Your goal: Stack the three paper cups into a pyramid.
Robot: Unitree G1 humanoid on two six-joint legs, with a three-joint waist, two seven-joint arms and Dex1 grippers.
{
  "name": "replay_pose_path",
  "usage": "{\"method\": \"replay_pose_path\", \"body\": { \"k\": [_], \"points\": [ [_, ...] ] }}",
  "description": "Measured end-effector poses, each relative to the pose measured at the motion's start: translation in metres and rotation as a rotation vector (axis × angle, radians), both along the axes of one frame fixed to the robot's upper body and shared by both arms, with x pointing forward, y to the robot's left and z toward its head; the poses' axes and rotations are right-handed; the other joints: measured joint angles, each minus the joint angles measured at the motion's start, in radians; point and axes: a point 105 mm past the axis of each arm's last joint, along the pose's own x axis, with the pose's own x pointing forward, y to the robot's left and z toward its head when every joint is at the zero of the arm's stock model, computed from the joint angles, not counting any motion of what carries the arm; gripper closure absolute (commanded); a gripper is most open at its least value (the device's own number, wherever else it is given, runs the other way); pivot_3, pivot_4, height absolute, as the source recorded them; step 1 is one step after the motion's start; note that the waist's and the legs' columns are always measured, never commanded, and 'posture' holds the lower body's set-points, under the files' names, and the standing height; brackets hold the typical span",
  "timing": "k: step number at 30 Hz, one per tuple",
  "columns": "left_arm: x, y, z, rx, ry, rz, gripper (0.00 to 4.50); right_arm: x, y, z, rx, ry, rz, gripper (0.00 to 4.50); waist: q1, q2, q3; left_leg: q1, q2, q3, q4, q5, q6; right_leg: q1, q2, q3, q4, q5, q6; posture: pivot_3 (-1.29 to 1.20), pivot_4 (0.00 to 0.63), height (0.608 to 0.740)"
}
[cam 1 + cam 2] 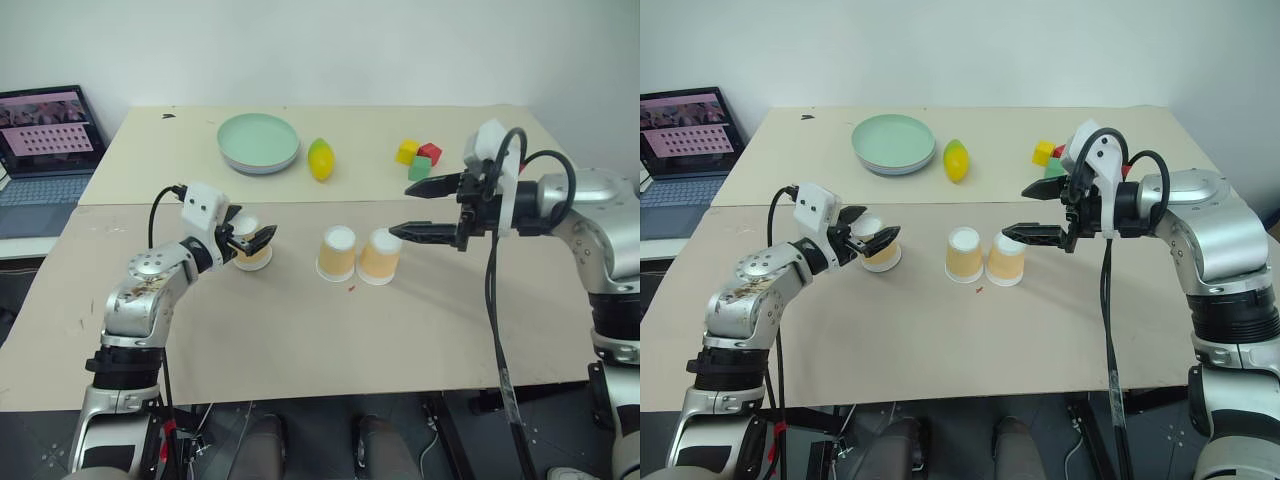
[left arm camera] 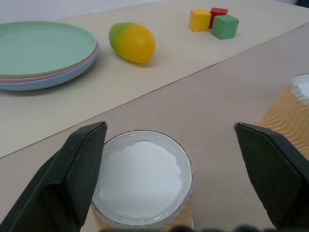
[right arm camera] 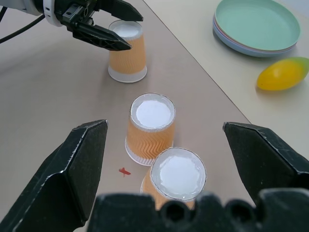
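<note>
Left gripper (image 1: 254,241): jaws wide around the lone upside-down orange paper cup (image 1: 252,255); should close gently, lift straight.
Right gripper (image 1: 422,209): wide, empty.

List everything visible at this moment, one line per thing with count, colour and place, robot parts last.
paper cups: 3, orange-tan with white bases, upside down on the near table; two side by side at the middle, one apart to their left
plates: a stack, green on top, far table
lemon: 1, yellow-green, right of the plates
cubes: 3, yellow, red, green, clustered right of the lemon
laptop: 1, open, screen lit, left of the tables
tables: 2, beige, far one butted against the near one
left claw: black, open, fingers either side of the lone cup
right claw: black, open, above and right of the cup pair
</note>
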Motion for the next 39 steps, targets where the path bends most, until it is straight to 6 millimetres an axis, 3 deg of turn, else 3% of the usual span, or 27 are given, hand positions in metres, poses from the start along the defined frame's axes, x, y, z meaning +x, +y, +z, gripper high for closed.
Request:
{"method": "replay_pose_path", "body": {
  "k": [4, 7, 19, 37, 39],
  "points": [
    [0.006, 0.000, 0.031, -0.049, -0.082, 0.013, 0.00, 0.001, -0.001, 0.000, 0.001, 0.002, -0.003, 0.04, 0.000, 0.000, 0.000, 0.000, 0.000, 0.000, 0.000, 0.000, 0.000, 0.000, 0.000, 0.000, 0.000, 0.000, 0.000, 0.00, 0.150, 0.739],
    [0.006, 0.000, 0.036, -0.052, -0.096, 0.015, 0.00, 0.001, -0.001, -0.001, 0.003, 0.005, -0.006, 0.04, 0.000, 0.000, 0.000, 0.000, 0.000, 0.000, 0.000, 0.000, 0.000, 0.000, 0.000, 0.000, 0.000, 0.000, 0.000, 0.00, 0.150, 0.739],
    [-0.002, 0.006, 0.001, -0.037, 0.000, 0.033, 0.00, 0.002, 0.000, -0.001, 0.008, 0.002, -0.010, 0.04, -0.001, 0.000, 0.000, 0.000, 0.000, 0.000, 0.000, 0.000, 0.000, 0.000, 0.000, 0.000, 0.000, 0.000, 0.000, 0.00, 0.150, 0.739],
    [-0.001, 0.004, -0.019, 0.009, 0.042, 0.016, 0.00, 0.004, -0.001, 0.000, 0.010, -0.008, -0.028, 0.04, 0.000, 0.000, 0.000, 0.000, 0.000, 0.000, 0.000, 0.000, 0.000, 0.000, 0.000, 0.000, 0.000, 0.000, 0.000, 0.00, 0.150, 0.739],
    [-0.001, 0.004, -0.019, 0.008, 0.043, 0.014, 0.53, 0.004, -0.001, 0.000, 0.010, -0.009, -0.029, 0.00, 0.000, 0.000, 0.000, 0.000, 0.000, 0.000, 0.000, 0.000, 0.000, 0.000, 0.000, 0.000, 0.000, 0.000, 0.000, 0.00, 0.150, 0.739]
  ]
}}
